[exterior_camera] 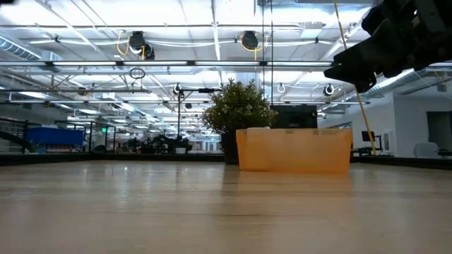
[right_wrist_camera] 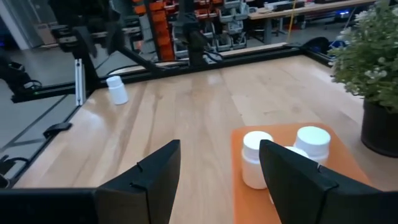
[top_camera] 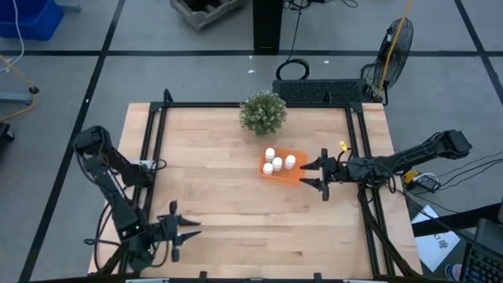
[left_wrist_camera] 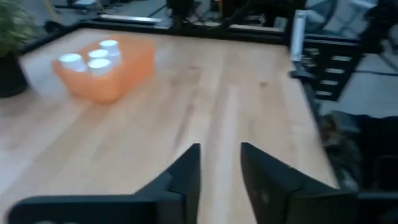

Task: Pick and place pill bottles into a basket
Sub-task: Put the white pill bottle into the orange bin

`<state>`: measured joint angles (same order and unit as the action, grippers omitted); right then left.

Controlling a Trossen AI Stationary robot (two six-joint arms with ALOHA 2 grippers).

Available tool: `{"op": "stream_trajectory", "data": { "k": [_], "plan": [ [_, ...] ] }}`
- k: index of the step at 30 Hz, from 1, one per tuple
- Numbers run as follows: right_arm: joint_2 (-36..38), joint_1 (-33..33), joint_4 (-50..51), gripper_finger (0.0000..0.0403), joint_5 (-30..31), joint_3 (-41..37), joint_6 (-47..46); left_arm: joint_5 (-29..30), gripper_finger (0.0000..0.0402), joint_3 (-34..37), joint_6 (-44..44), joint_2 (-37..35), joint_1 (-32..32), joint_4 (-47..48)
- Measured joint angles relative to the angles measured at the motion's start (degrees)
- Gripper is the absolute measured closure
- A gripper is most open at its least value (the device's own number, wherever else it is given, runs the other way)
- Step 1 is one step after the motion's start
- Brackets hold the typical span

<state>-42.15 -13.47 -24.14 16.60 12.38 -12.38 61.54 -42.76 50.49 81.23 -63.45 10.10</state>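
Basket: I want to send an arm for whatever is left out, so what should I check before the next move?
1. Basket upright on the table: ok.
2. Four pill bottles inside it: ok.
3. Fifth bottle in the basket: not ok, it sits on the table by the left-side rail.
4. Right gripper empty: ok, open beside the basket.
5. Left gripper empty: ok, open over the table's front.
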Motion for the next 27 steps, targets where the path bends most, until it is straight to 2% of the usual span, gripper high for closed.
{"op": "stream_trajectory", "data": {
  "k": [5,8,11,13,16,20,23,27],
  "plan": [
    [0.04,-0.02,-0.95,0.0193,-0.11,0.00,0.00,-1.18,0.0206,-0.03,4.61,-1.39,4.18,8.86],
    [0.02,-0.02,-0.87,0.0193,-0.13,0.00,0.00,0.49,0.0157,-0.04,7.03,-1.42,6.33,13.58],
    [0.02,-0.02,-0.90,0.0193,-0.13,0.00,0.00,-1.22,0.0119,-0.04,1.94,-1.46,8.04,17.51],
    [0.02,-0.02,-0.90,0.0193,-0.15,0.00,0.00,-4.82,0.0100,-0.04,-0.68,-1.45,8.63,18.35],
    [0.02,-0.02,-0.90,0.0193,-0.15,0.00,0.00,-9.06,0.0078,1.24,1.32,-0.60,9.25,12.59],
    [0.02,-0.02,-0.90,0.0193,-0.18,0.00,0.00,-13.62,0.0062,5.86,-13.85,-1.38,9.52,-0.75],
    [0.00,-0.02,-0.91,0.0193,-0.18,0.00,0.00,-23.99,0.0056,10.84,-28.69,-5.43,9.33,-12.48],
    [0.00,-0.02,-0.90,0.0193,-0.19,0.02,0.00,-42.23,0.0055,20.40,-46.59,-16.39,10.07,-32.30]
  ]
}}
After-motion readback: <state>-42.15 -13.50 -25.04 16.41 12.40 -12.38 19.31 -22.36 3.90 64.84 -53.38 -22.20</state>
